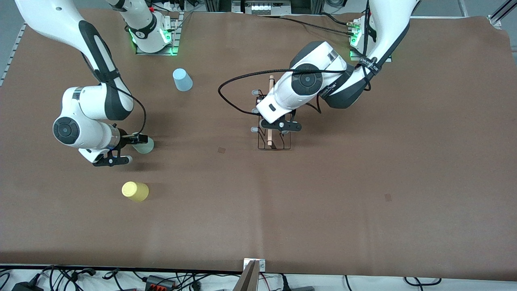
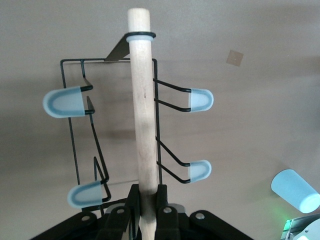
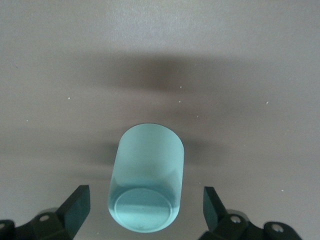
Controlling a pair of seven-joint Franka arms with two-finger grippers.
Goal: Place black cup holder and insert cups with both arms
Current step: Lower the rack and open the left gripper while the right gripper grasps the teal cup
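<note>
The black cup holder (image 1: 278, 143) stands upright mid-table, its wooden bar (image 1: 269, 137) on top. My left gripper (image 1: 279, 125) is shut on that bar (image 2: 144, 125), and the grey-blue pegs (image 2: 63, 102) stick out on both sides. I cannot tell whether the holder's base rests on the table. The mint green cup (image 1: 146, 145) stands upside down toward the right arm's end. My right gripper (image 1: 124, 149) is open around it, and in the right wrist view the fingers (image 3: 75, 206) stand clear of the cup (image 3: 147, 175). The yellow cup (image 1: 135, 191) lies nearer the front camera. The light blue cup (image 1: 182, 79) stands near the right arm's base.
A brown mat (image 1: 343, 202) covers the table. The light blue cup also shows in the left wrist view (image 2: 295, 190). The arm bases stand along the edge farthest from the front camera, and cables (image 1: 161, 279) run along the near edge.
</note>
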